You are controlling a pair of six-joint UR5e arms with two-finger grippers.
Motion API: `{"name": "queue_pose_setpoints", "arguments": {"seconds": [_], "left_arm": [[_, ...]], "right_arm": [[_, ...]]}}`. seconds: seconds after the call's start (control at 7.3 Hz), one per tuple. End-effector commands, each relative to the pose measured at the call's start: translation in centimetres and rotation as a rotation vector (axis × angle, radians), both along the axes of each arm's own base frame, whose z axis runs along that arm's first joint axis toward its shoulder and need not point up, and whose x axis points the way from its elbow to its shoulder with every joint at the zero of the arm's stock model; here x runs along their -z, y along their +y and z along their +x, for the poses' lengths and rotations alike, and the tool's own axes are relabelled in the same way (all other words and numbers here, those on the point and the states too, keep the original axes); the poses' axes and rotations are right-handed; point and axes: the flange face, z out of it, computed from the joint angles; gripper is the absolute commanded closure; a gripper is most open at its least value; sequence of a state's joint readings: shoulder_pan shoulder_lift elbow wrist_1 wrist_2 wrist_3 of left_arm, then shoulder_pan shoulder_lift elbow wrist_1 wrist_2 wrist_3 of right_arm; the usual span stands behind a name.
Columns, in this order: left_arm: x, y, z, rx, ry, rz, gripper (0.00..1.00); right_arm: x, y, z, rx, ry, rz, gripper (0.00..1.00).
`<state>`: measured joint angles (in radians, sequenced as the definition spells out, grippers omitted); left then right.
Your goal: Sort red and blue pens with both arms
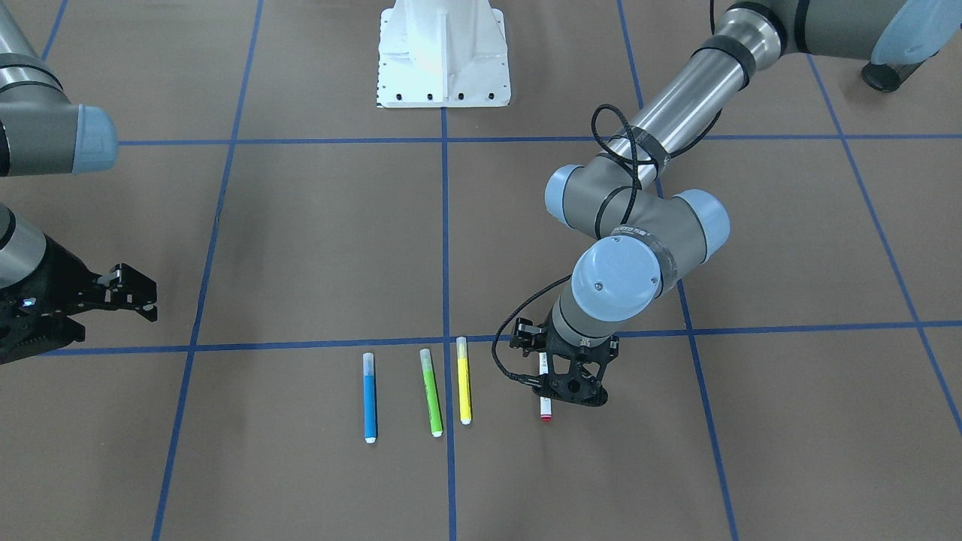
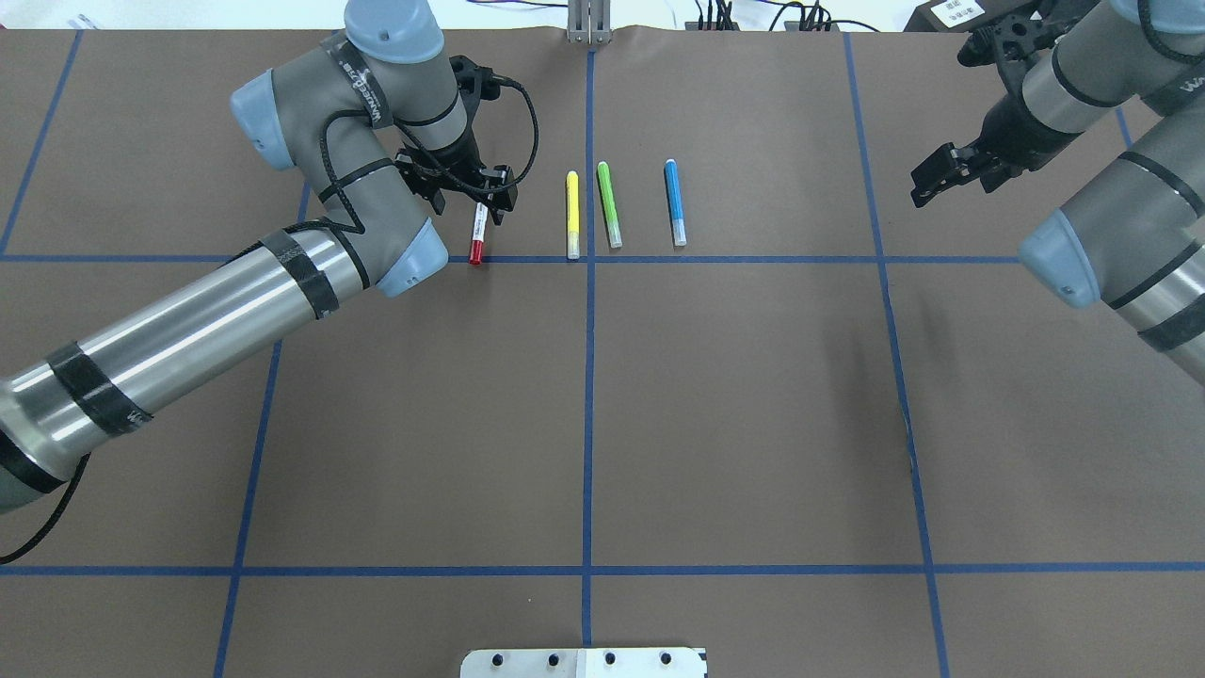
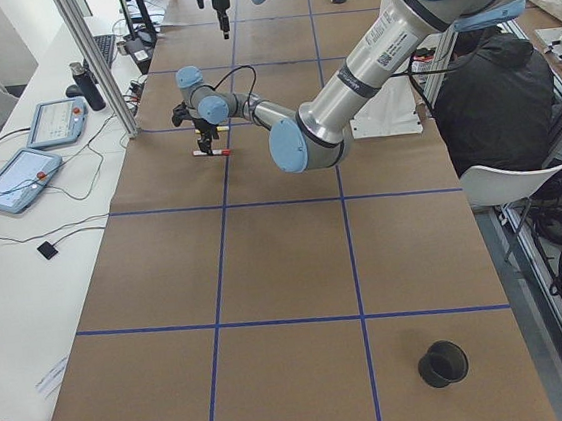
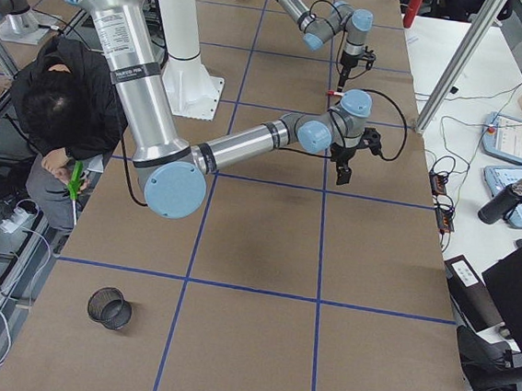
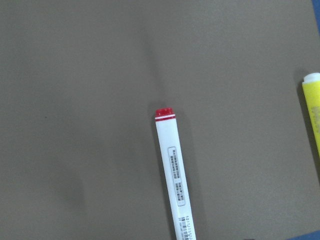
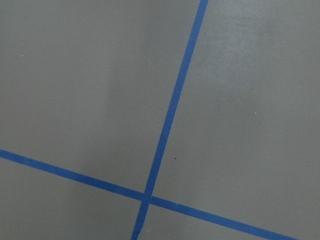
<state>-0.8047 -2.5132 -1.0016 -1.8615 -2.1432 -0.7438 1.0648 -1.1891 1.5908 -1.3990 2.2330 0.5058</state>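
The red-capped white marker (image 2: pixel 478 234) lies on the brown paper just left of the yellow highlighter (image 2: pixel 571 215), its red cap toward the tape line. My left gripper (image 2: pixel 475 200) hovers open directly above its barrel, fingers either side, not touching. The left wrist view shows the marker (image 5: pixel 172 175) flat on the paper with no finger against it. The blue highlighter (image 2: pixel 674 201) lies at the right end of the pen row, beyond the green highlighter (image 2: pixel 609 204). My right gripper (image 2: pixel 930 179) hangs open and empty far to the blue highlighter's right, over bare paper.
Blue tape lines (image 6: pixel 170 115) divide the paper into squares. The white robot base (image 1: pixel 443 52) stands at mid table on the robot's side. A black mesh cup (image 3: pixel 443 362) sits at one end. A person (image 3: pixel 485 98) sits beside the table.
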Motion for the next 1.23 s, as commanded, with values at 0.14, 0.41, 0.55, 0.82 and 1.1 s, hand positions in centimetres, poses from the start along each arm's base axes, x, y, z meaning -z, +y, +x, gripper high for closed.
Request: {"name": "queue_pose_setpoints", "arguments": {"seconds": [0.14, 0.41, 0.55, 0.82, 1.1], "left_arm": [[0.2, 0.7, 1.6, 0.047, -0.012, -0.042, 0.31], [0.4, 1.6, 2.8, 0.042, -0.016, -0.044, 0.35], [-0.2, 1.6, 3.0, 0.041, -0.025, -0.051, 0.35], [-1.2, 1.4, 3.2, 0.041, -0.024, -0.05, 0.35], [-1.2, 1.4, 3.2, 0.042, -0.025, -0.052, 0.67]], "right_arm": [[1.0, 0.0, -1.1, -0.023, -0.016, -0.037, 0.0], [1.4, -0.2, -1.4, -0.027, -0.018, -0.042, 0.0], [2.0, -0.5, -1.6, -0.044, -0.024, -0.06, 0.0], [2.3, -0.5, -2.1, -0.044, -0.026, -0.061, 0.0], [2.3, -0.5, -2.1, -0.045, -0.026, -0.062, 0.01]]}}
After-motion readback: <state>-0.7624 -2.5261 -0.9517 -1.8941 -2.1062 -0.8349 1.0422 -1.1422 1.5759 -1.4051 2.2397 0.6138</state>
